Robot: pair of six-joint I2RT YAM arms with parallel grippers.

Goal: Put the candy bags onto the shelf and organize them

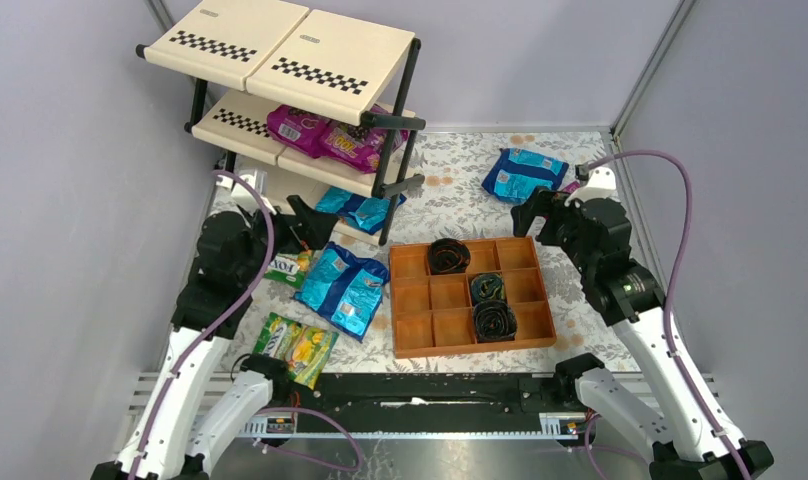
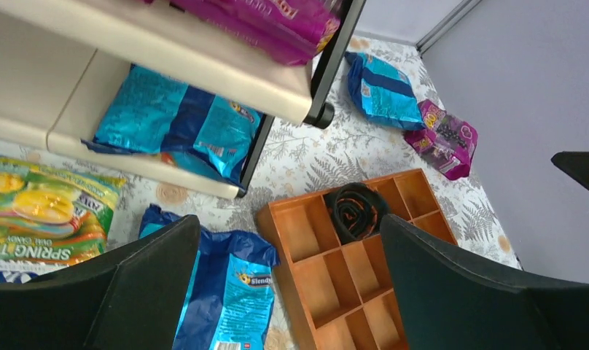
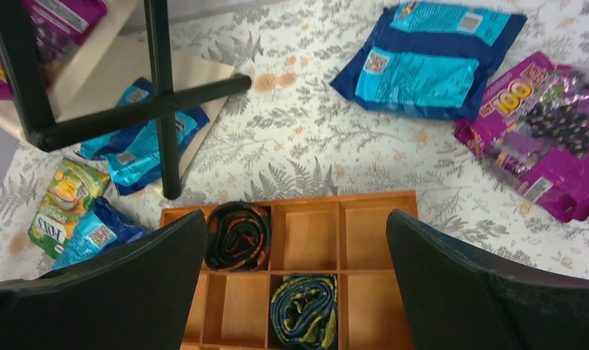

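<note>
The shelf [image 1: 280, 45] stands at the back left. Two magenta candy bags [image 1: 330, 135] lie on its middle tier and a blue bag [image 1: 355, 208] on its bottom tier. On the table lie a blue bag [image 1: 342, 288], a green-yellow bag [image 1: 298, 345] and another green-yellow bag [image 1: 288, 266] beside the left arm. At the far right lie a blue bag [image 1: 523, 172] and a magenta bag [image 3: 547, 131]. My left gripper [image 1: 305, 225] is open and empty in front of the shelf, above the table. My right gripper [image 1: 540, 210] is open and empty, between the tray and the far-right bags.
An orange-brown compartment tray [image 1: 392, 300] sits mid-table with three dark coiled rolls [image 1: 487, 288] in it. The shelf's black posts [image 1: 398, 150] stand close to my left gripper. Grey walls enclose the table on the left, back and right.
</note>
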